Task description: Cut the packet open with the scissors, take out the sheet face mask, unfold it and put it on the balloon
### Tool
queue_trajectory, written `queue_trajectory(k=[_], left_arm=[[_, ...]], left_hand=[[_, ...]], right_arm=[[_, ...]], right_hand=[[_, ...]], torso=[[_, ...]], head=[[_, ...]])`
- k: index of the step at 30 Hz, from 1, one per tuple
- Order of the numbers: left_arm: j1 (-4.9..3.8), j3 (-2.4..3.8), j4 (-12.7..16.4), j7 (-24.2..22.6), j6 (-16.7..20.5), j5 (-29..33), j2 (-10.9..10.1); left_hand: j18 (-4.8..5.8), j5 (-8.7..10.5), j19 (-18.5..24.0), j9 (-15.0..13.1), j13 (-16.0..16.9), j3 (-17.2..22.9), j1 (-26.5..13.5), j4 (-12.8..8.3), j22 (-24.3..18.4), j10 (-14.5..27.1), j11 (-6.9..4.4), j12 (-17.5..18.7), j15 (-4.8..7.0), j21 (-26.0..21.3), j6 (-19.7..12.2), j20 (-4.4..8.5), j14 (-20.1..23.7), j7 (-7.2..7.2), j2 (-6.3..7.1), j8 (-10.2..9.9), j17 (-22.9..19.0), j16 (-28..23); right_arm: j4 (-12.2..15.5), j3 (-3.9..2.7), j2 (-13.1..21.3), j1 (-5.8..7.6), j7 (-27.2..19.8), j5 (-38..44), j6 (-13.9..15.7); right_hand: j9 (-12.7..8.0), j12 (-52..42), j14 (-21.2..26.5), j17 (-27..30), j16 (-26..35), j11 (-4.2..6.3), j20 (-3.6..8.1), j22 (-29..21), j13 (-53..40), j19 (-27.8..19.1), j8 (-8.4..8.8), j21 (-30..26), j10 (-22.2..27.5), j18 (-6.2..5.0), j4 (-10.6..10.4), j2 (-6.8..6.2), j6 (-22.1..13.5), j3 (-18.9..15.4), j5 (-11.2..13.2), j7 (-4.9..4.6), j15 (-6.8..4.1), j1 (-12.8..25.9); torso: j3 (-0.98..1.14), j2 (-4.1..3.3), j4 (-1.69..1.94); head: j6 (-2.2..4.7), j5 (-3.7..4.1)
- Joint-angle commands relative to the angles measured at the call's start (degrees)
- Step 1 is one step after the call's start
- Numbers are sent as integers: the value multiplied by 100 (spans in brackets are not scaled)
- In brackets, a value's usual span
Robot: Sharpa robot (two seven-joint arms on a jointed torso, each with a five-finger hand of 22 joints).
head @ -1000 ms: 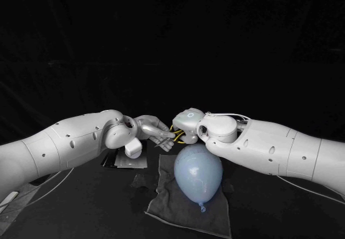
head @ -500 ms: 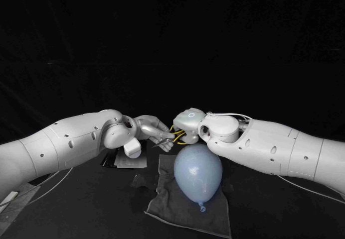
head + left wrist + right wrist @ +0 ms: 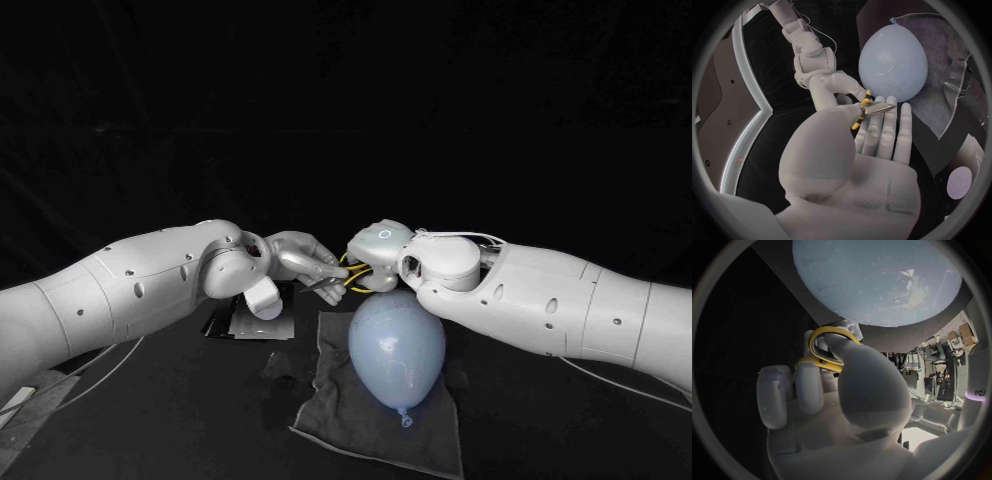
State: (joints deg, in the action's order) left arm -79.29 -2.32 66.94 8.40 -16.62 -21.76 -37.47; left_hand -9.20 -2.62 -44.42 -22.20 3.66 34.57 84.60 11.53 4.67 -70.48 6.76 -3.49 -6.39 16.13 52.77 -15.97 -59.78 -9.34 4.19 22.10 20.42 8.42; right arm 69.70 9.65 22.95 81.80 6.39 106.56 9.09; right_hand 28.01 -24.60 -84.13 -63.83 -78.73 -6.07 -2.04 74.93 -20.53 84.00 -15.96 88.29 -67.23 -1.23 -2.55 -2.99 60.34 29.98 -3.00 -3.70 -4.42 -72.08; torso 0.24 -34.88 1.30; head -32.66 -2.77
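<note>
A pale blue balloon (image 3: 397, 343) (image 3: 893, 61) (image 3: 878, 279) lies on a dark grey towel (image 3: 378, 428) at the middle of the table. Just behind it my two hands meet. My right hand (image 3: 369, 262) (image 3: 826, 390) grips the yellow-handled scissors (image 3: 351, 272) (image 3: 866, 107) (image 3: 826, 346), with fingers through the loops. My left hand (image 3: 300, 262) (image 3: 873, 145) holds the scissor blades between its thumb and outstretched fingers. A shiny dark packet (image 3: 242, 320) lies flat on the table under the left hand.
The towel (image 3: 962, 60) reaches toward the table's front edge, with the balloon's knot (image 3: 407, 420) pointing that way. Both forearms close in the space at the balloon's sides. Cables trail over the table at the near left and right.
Almost nothing: both hands stay together at the scissors behind the balloon.
</note>
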Motion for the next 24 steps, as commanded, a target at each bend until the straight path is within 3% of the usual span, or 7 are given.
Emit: queue_trajectory(k=[1, 4, 6, 8, 19, 22, 24], left_arm=[[-42, 45, 144, -601, -479, 438, 95], [-42, 46, 150, -663, -479, 503, 96], [-42, 46, 156, -707, -476, 568, 96], [-42, 46, 162, -751, -472, 625, 95], [-42, 45, 178, -902, -525, 768, 104], [-42, 45, 185, -933, -560, 796, 107], [-42, 45, 184, -935, -577, 817, 110]], left_hand=[[-111, -10, 26, -13, 6, 199, -16, -247, 1, -39, 6, -20, 21, -6, 62, 1, 16, 46, -65, 139, 11, -30], [-114, -10, 27, -17, 6, 195, -19, -248, 1, -40, 6, -20, 20, -5, 61, 4, 15, 48, -69, 142, 13, -30], [-118, -10, 26, -25, 6, 187, -24, -250, 3, -42, 6, -21, 19, -2, 59, 8, 14, 51, -74, 146, 16, -30], [-122, -9, 25, -32, 6, 177, -28, -254, 4, -44, 6, -21, 19, 1, 56, 12, 13, 57, -78, 151, 19, -29], [-141, -9, 27, -95, 5, 90, -46, -272, 13, -52, -8, -19, 13, 17, 44, 60, 6, 107, -119, 195, 45, -27], [-143, -9, 29, -101, 5, 80, -49, -272, 13, -52, -9, -18, 11, 18, 41, 69, 7, 111, -123, 199, 48, -27], [-144, -9, 31, -107, 5, 71, -50, -273, 13, -53, -10, -18, 10, 19, 39, 76, 7, 114, -128, 202, 51, -28]], right_arm=[[28, 10, -54, -27, 132, -92, 39], [25, 10, -59, -27, 126, -182, -5], [21, 10, -60, -27, 106, -250, -48], [21, 10, -56, -27, 60, -354, -76], [29, 10, -80, -27, -127, -666, -390], [18, 10, -88, -27, -117, -686, -432], [4, 10, -92, -27, -91, -693, -403]], right_hand=[[20, -800, -113, 104, 62, 713, 39, 1301, 19, 411, 4, -71, -1691, 46, 65, 19, -48, -16, 22, -7, -28, -172], [10, -187, -97, 154, 94, 595, -7, 1267, 278, 378, 112, -114, -1040, 35, 49, 29, -214, 41, 20, -120, 52, -190], [-33, 627, -87, 192, 113, 370, -122, 1230, 678, 343, 256, -163, -334, 24, -3, 12, -428, 194, 24, -325, 233, -180], [-59, 1108, -78, 206, 115, 239, -234, 1183, 969, 302, 340, -222, -163, 8, 1, -12, -527, 335, 19, -436, 352, -212], [-104, 1865, -58, 218, 95, 93, -426, 1120, 1553, 242, 492, -314, -93, -26, 81, 289, -763, 882, 19, -545, 486, -339], [-80, 1862, -52, 236, 96, 103, -441, 1139, 1601, 258, 445, -294, -332, -21, 98, 270, -667, 952, 20, -563, 485, -291], [-32, 1654, -49, 258, 101, 217, -409, 1181, 1531, 295, 349, -244, -881, -8, 146, 225, -494, 928, 13, -481, 415, -275]], torso=[[-3, 4, 0], [-3, 3, 5], [-3, 3, 8], [-5, 0, 8], [-1, 0, 5], [-1, -1, 3], [-1, -1, 6]], head=[[6, -4], [8, -1], [11, -2], [15, -3], [2, -10], [-1, -12], [-1, -10]])
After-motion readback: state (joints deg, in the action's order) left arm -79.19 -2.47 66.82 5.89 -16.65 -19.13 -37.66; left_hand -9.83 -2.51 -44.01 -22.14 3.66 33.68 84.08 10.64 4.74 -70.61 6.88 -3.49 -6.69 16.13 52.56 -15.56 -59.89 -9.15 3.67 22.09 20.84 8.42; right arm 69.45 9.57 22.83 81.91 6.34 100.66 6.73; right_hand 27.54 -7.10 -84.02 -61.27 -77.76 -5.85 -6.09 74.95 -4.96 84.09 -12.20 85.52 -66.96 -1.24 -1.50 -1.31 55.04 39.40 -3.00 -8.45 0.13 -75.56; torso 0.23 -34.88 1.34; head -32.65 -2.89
